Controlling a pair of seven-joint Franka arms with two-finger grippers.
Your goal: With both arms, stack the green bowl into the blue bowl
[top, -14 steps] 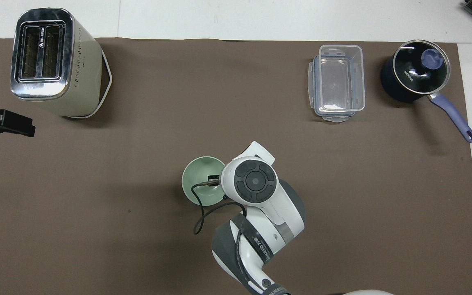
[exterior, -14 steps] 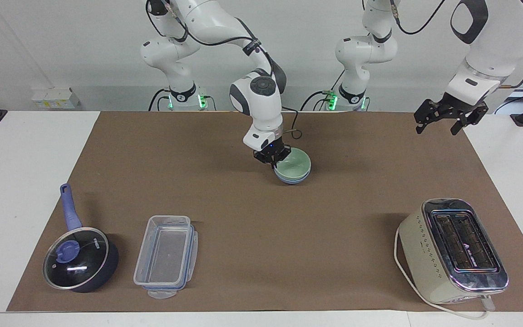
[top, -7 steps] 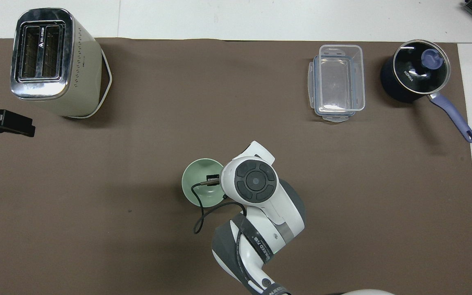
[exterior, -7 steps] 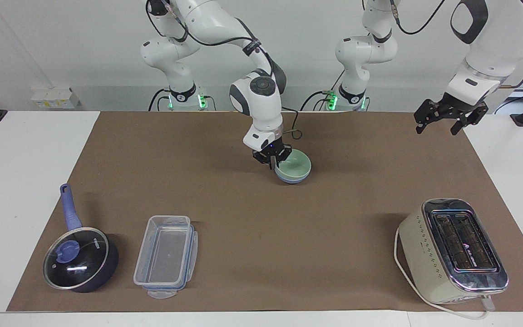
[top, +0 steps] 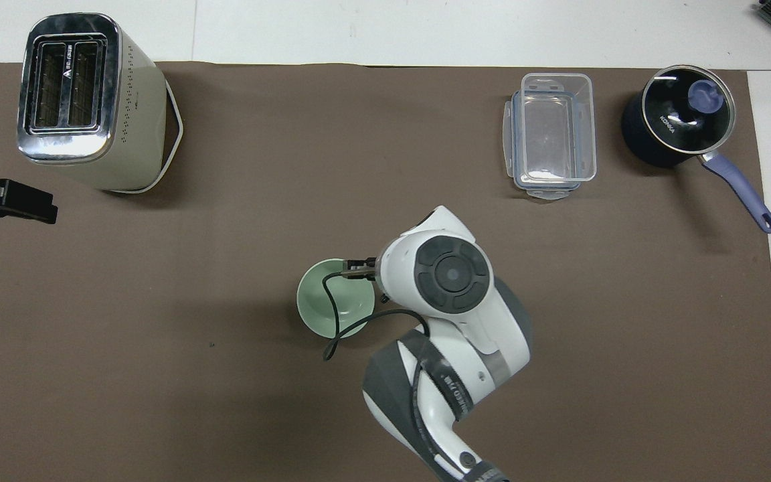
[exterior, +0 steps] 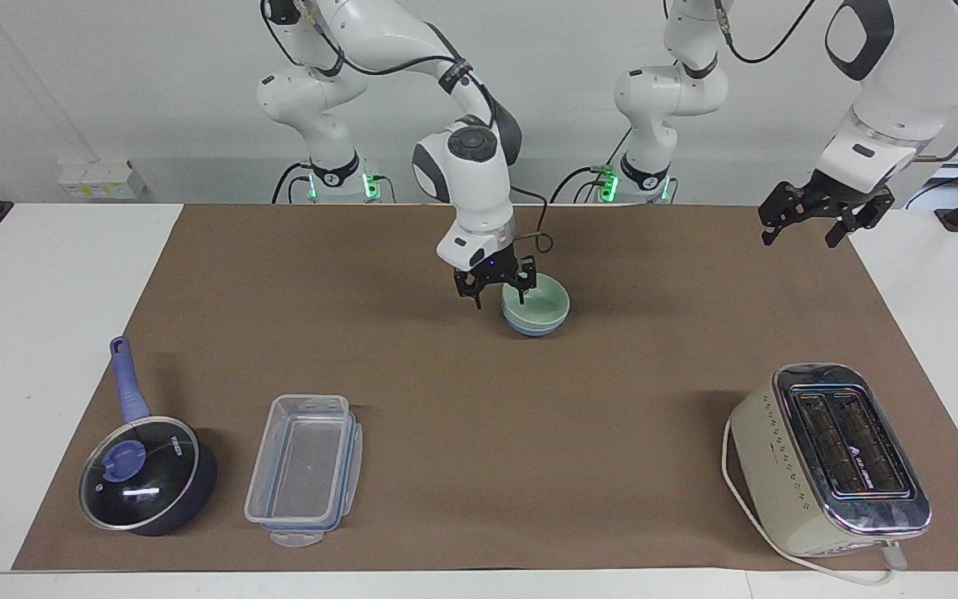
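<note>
Right pincer (exterior: 498,293) had let go of the pale mint-green bowl (exterior: 539,303) and lifted off its rim, fingers apart — the bowl sat nested in the light periwinkle-blue bowl (exterior: 533,327) mid-tabletop (exterior: 412,366), so stacking looked done. Left pincer (exterior: 807,223) waited open over the tabletop's edge, at the left arm's end.

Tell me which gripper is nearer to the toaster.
Left. The left gripper hangs near the toaster, at that end of the table; the right gripper is over the stacked bowls mid-table.

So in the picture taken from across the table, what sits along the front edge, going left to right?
Saucepan → clear plastic container → toaster.
</note>
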